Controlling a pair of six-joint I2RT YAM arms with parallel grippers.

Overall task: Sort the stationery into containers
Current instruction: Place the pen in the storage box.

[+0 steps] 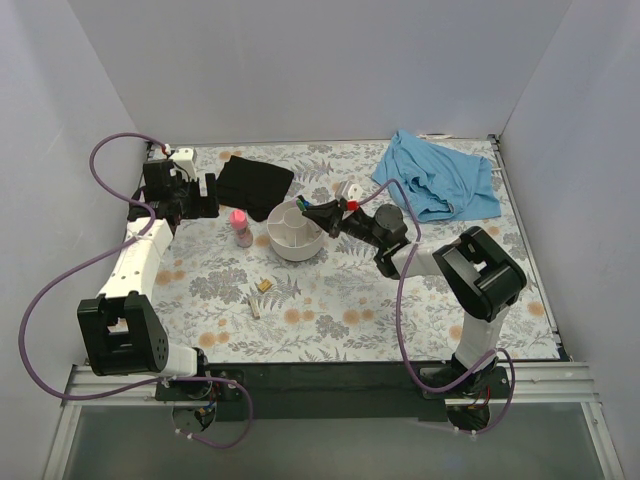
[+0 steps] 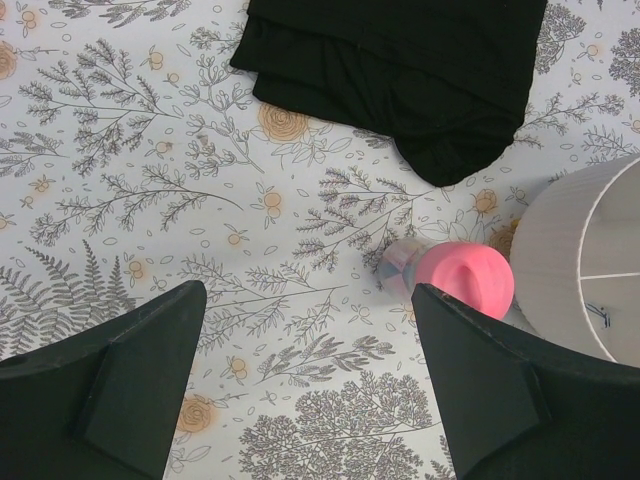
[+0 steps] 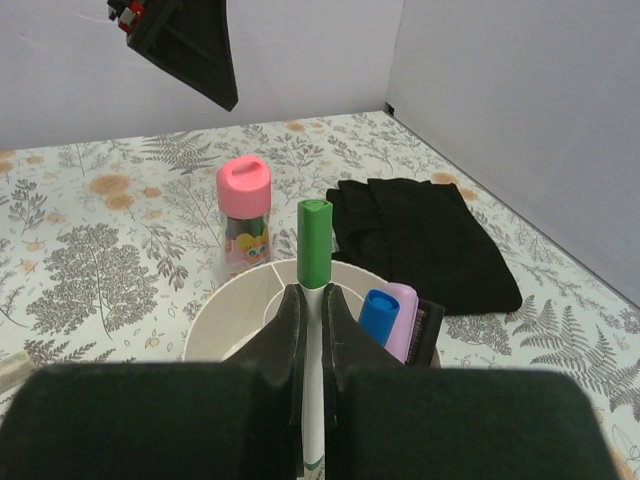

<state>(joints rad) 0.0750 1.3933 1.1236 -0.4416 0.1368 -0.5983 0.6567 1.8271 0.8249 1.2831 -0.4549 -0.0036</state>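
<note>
The white round bowl (image 1: 295,240) with compartments stands mid-table. My right gripper (image 1: 320,212) is over its right rim, shut on a white pen with a green cap (image 3: 315,245) that stands upright above the bowl (image 3: 215,310). A blue-capped pen (image 3: 378,315) and a lilac tube (image 3: 405,310) sit in a right-hand compartment. The pink-capped bottle (image 1: 240,228) stands just left of the bowl; it also shows in the left wrist view (image 2: 463,278). My left gripper (image 1: 188,192) is open and empty (image 2: 310,380), left of the bottle. Tan pieces (image 1: 263,285) and a pale stick (image 1: 254,302) lie in front.
The flat black pouch (image 1: 255,183) lies behind the bowl on the left, also in the left wrist view (image 2: 400,70). The blue cloth (image 1: 435,180) is bunched at the back right. White walls close in the left, back and right of the flowered table.
</note>
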